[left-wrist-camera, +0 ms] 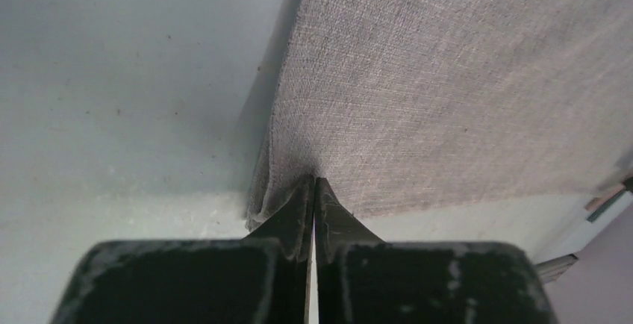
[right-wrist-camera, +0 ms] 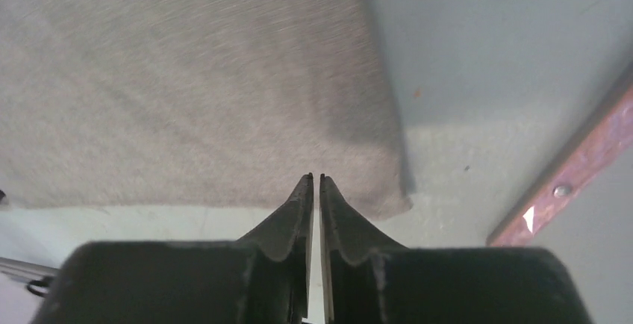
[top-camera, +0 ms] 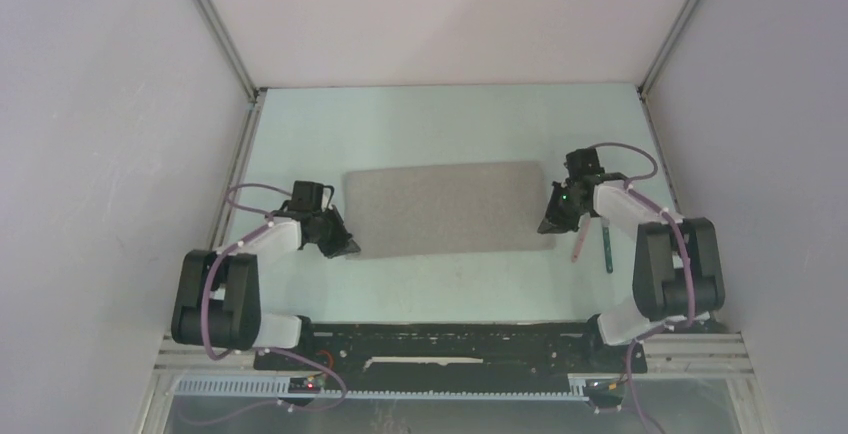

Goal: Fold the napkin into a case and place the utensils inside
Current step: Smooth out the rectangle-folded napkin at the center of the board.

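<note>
The napkin (top-camera: 440, 209) lies as a flat taupe-grey rectangle mid-table. My left gripper (top-camera: 348, 247) is at its near left corner. In the left wrist view it (left-wrist-camera: 314, 181) is shut on the napkin (left-wrist-camera: 463, 78), and the edge puckers at the tips. My right gripper (top-camera: 546, 226) is at the near right corner. Its jaws (right-wrist-camera: 316, 177) stand together with a hairline gap over the napkin (right-wrist-camera: 186, 92), which lies unpuckered; whether cloth is pinched does not show. The utensils, a pink handle (top-camera: 578, 244) and a teal handle (top-camera: 608, 249), lie right of the napkin, behind the right arm.
Grey enclosure walls stand close on the left (top-camera: 100, 154), right (top-camera: 770, 104) and back. A black base rail (top-camera: 430, 339) runs along the near edge. A reddish-brown strip with a screw (right-wrist-camera: 575, 175) crosses the right wrist view's right side.
</note>
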`<state>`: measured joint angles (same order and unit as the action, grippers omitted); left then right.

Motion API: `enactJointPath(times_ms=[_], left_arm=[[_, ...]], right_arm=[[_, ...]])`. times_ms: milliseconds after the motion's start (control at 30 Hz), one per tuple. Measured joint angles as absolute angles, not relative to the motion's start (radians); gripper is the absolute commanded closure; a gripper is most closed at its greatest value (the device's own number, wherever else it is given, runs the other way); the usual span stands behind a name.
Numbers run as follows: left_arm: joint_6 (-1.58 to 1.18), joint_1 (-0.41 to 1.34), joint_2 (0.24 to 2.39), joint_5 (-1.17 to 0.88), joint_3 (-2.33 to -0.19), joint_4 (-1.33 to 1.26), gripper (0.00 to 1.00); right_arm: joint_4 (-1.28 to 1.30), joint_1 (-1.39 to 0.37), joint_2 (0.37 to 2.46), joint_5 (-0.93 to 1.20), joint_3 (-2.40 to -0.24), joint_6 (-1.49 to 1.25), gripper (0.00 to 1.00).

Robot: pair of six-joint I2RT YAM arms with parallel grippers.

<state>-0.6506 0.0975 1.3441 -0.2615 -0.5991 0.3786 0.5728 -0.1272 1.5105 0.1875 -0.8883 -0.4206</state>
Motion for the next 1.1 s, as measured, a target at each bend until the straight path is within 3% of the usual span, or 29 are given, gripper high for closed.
enactJointPath(times_ms=[167,333,400,467,567,633,800,1100], left_arm=[[-0.675,0.087,1.366,-0.266,-0.582,0.346,0.98],[-0.688,0.129,1.240,-0.207,-0.593,0.421,0.70],[-0.699,0.144,1.146,-0.193,-0.646,0.445,0.68],[-0.709,0.143,1.122,-0.196,-0.726,0.413,0.74],[-0.747,0.140,1.224,-0.234,-0.859,0.294,0.91],[-0.785,0.139,1.367,-0.273,-0.952,0.173,0.97],[-0.878,0.134,1.738,-0.351,-1.108,-0.021,1.00],[-0.989,0.112,1.956,-0.395,-1.172,-0.142,1.00]], right_arm=[[0.517,-0.041,1.620,0.255,-0.860,-0.427,0.82],[0.536,-0.096,1.557,0.207,-0.865,-0.425,0.52],[0.545,-0.121,1.524,0.213,-0.898,-0.428,0.49],[0.534,-0.134,1.533,0.255,-0.975,-0.434,0.48],[0.463,-0.133,1.641,0.348,-1.135,-0.465,0.61],[0.382,-0.130,1.736,0.416,-1.224,-0.499,0.75],[0.181,-0.114,1.950,0.589,-1.324,-0.630,0.95],[0.065,-0.083,2.163,0.712,-1.371,-0.746,0.91]])
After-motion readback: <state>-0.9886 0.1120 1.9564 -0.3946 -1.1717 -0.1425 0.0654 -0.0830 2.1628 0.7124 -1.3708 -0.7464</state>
